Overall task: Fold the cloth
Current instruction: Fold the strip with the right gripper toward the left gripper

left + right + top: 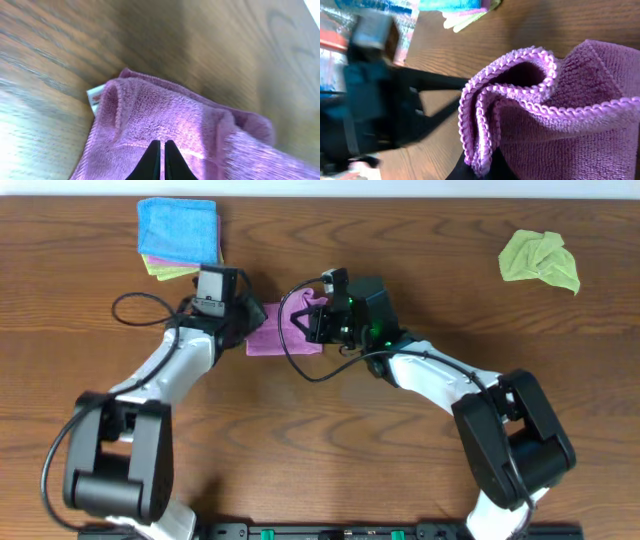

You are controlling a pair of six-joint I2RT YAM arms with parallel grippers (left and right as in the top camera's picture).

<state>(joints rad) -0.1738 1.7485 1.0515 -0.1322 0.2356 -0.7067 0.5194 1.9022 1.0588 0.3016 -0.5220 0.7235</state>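
While the cloth [281,336] lies on the table [330,450] between the two arms, treat the left gripper [247,320] as moving over it and the right gripper [314,320] as the carrier.

In the left wrist view, the left gripper [161,159] has its jaws together, tips above the pile at the end of the cloth nearer the left arm. A white label [94,97] shows at that end. You cannot tell from this view whether fabric is pinched between the tips or not. Either way, the gripper is moving, not holding the lower layer still.

In the right wrist view, the right gripper [479,172] is clamped on the stitched hem, which rises doubled over, two edges together. Holding the hem raised off the table lets the free portion travel over the rest.

Judge the fold as partly made: the overhead view shows one end bunched and lifted, the rest flat. A blue cloth stack [180,230] and a crumpled green cloth [540,260] sit well apart and play no part here. Expect the lifted hem to droop if you release it early.
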